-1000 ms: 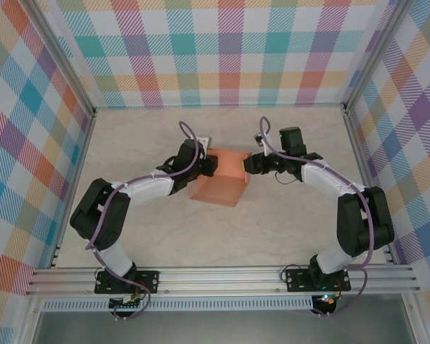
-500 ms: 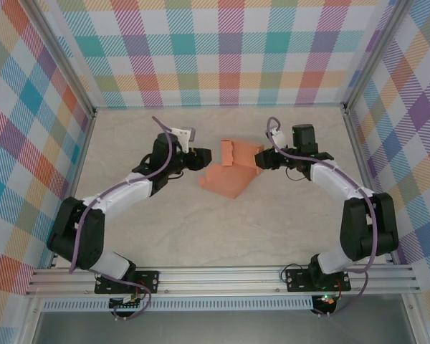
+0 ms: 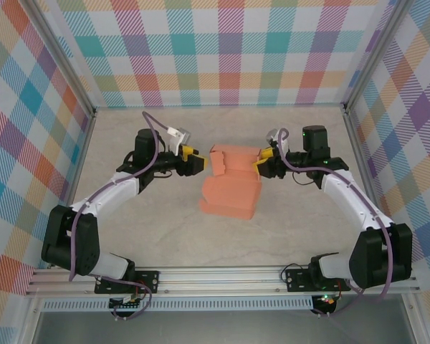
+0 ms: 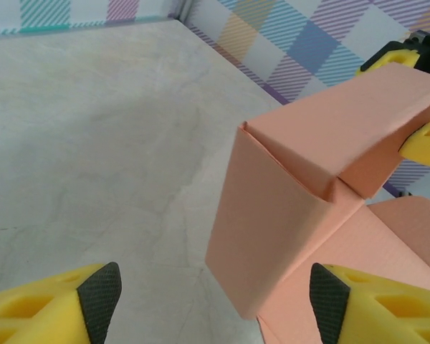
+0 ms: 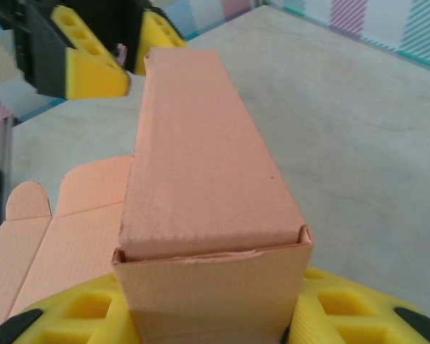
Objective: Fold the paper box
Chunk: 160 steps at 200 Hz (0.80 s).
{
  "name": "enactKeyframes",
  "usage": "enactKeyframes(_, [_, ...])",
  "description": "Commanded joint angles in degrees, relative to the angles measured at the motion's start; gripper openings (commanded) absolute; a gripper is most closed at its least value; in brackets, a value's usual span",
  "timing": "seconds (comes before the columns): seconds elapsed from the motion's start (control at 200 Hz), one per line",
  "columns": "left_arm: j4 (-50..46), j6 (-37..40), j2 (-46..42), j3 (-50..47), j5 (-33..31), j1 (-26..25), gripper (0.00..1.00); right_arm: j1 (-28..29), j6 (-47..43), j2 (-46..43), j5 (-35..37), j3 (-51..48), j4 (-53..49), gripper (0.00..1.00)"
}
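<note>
In the middle of the top view, we are pinching the paper box's (image 3: pixel 231 188) right end tight in our right gripper (image 3: pixel 260 163) to hold its folded part up off the tabletop (image 3: pixel 165 229), while our left gripper (image 3: pixel 198 162) is hovering spread apart beside the left end.

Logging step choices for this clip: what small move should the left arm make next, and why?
Probably ease the left gripper forward onto the free end of the box. Its jaws stand open, short of it; the right gripper clamps the other end, and a flap lies unfolded.
</note>
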Motion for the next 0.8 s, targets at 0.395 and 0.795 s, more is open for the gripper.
enactKeyframes(0.395, [17.39,-0.82,1.95,-4.61,-10.12,-8.50,0.69,0.88,16.81,-2.59,6.62,-3.89,13.40,0.26])
enactKeyframes(0.795, [18.93,0.56,8.83,-0.89,-23.53,-11.32,0.37,9.73,23.54,-6.21,24.29,-5.77,17.24,0.24])
